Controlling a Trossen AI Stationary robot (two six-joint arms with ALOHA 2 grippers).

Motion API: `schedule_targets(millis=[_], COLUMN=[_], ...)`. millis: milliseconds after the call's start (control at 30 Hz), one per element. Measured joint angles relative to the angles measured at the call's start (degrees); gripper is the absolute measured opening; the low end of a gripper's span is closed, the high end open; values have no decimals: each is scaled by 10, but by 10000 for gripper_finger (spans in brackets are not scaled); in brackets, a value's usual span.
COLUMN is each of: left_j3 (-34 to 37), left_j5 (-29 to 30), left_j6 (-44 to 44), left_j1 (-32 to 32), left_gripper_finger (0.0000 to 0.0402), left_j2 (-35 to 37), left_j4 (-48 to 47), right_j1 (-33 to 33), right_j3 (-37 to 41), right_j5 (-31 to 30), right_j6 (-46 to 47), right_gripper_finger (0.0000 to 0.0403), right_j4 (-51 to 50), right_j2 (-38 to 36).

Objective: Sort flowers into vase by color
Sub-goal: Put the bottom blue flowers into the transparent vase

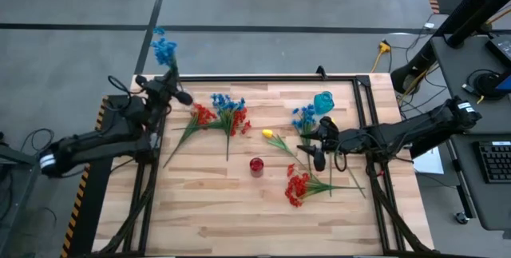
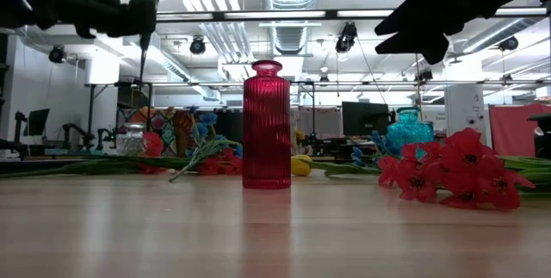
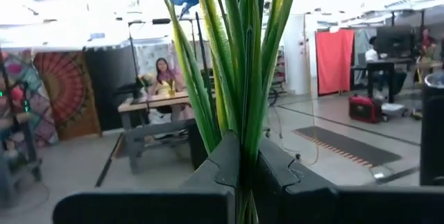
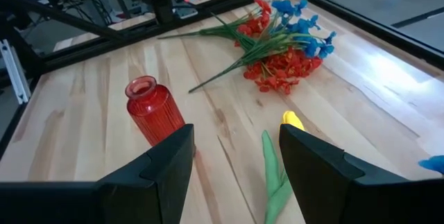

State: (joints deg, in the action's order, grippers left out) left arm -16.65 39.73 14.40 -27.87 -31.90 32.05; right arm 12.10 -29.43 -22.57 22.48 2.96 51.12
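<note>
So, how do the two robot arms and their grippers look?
Both arms are dark, nearly black, built of thick jointed segments. The left arm has a white band near its base. The right arm looks alike. The right gripper has two broad, flat, angular black fingers.

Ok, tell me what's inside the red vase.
Nothing shows above the red vase's open neck, so no stem stands in it. Its ribbed wall hides the bottom. The shut left gripper holds a blue flower up, away from it.
</note>
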Motion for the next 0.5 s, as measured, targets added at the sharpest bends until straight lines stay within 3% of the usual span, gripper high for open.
schedule_targets(millis=[500], left_j3=[15], left_j5=[21], left_j6=[6], left_j1=[-61], left_gripper_finger=[0], left_j2=[-37], left_j4=[21], right_j1=[0], right_j3=[0], right_j5=[-1], right_j6=[0], right_gripper_finger=[206], right_j4=[13], right_j2=[-1])
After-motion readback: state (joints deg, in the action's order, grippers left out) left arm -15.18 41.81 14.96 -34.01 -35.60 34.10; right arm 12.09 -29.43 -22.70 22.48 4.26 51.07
